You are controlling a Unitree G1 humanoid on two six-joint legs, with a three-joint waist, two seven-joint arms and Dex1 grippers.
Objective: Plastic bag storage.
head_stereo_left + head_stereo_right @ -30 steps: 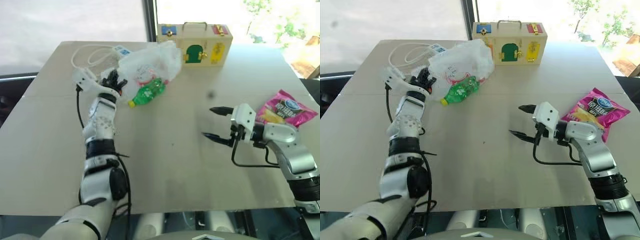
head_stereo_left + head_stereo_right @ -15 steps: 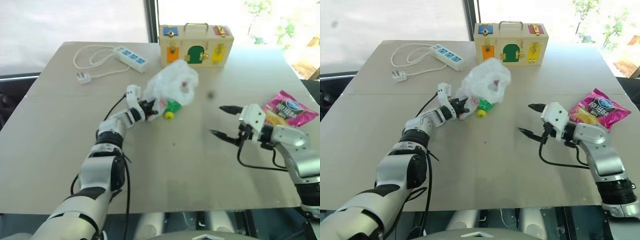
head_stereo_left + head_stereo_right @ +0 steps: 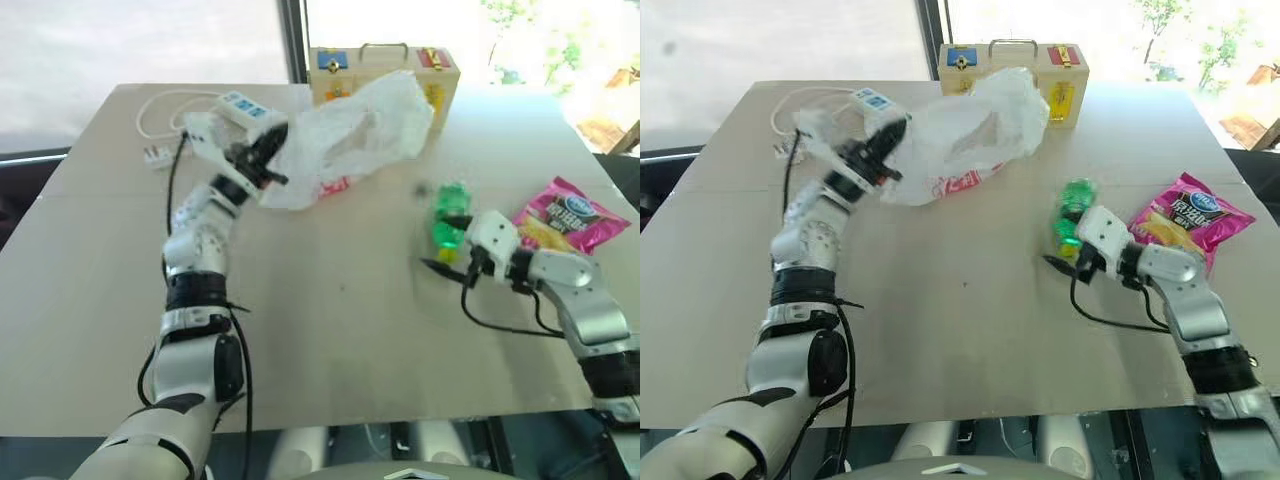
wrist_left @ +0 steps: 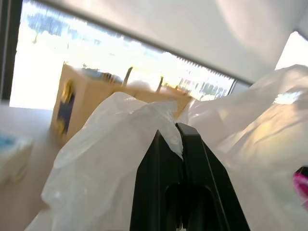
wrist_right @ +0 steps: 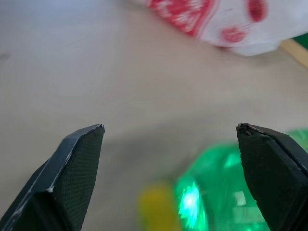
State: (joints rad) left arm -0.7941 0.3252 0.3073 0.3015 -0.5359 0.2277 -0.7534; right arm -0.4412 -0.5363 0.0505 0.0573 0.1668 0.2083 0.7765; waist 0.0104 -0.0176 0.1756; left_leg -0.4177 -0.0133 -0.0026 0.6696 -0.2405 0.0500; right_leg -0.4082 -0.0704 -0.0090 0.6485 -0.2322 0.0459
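The left tool (image 3: 262,160), clamped on the plastic bag (image 3: 350,135), has lifted it off the surface (image 3: 330,330), spilling the green bottle (image 3: 450,212) (bag now empty) beside the wide-open right tool (image 3: 445,258).

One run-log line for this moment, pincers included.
left pincer: shut on plastic bag, lifted | right pincer: open beside green bottle | chip packet: on table

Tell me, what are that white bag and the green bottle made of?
The plastic bag: thin translucent film, judging by its crinkles and the light showing through, with red print. The green bottle: probably clear tinted plastic, since it looks glossy and see-through.
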